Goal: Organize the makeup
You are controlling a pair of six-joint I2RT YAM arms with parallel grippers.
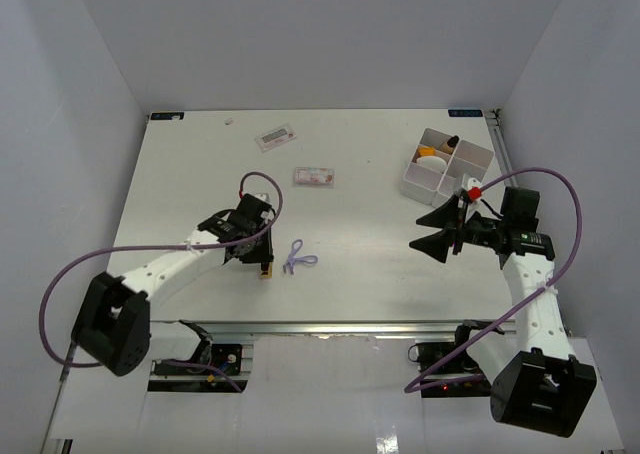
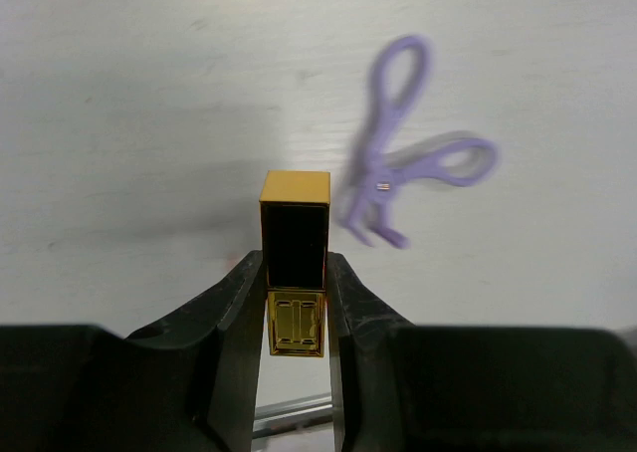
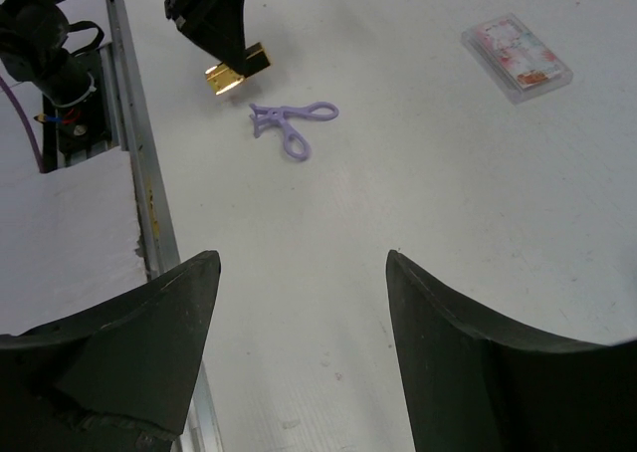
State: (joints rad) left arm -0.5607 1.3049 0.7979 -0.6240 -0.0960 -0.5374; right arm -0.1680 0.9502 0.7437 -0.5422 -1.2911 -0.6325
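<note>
My left gripper (image 1: 263,261) is shut on a gold-and-black lipstick tube (image 2: 295,253), its fingers (image 2: 244,303) pressing both sides of the tube. It holds the tube low over the table near the front edge. The tube also shows in the top view (image 1: 266,270) and the right wrist view (image 3: 237,69). My right gripper (image 1: 437,231) is open and empty above the table's right side, its jaws wide apart in the right wrist view (image 3: 304,258). Two flat clear packets lie on the table, one mid-table (image 1: 315,177) (image 3: 518,58) and one farther back (image 1: 275,136).
A small purple scissor-like tool (image 1: 298,258) (image 2: 398,163) (image 3: 291,128) lies just right of the lipstick. The white compartment tray (image 1: 472,164) stands at the back right with an orange-and-white item (image 1: 432,157) inside. The metal rail (image 3: 139,163) runs along the table's front edge.
</note>
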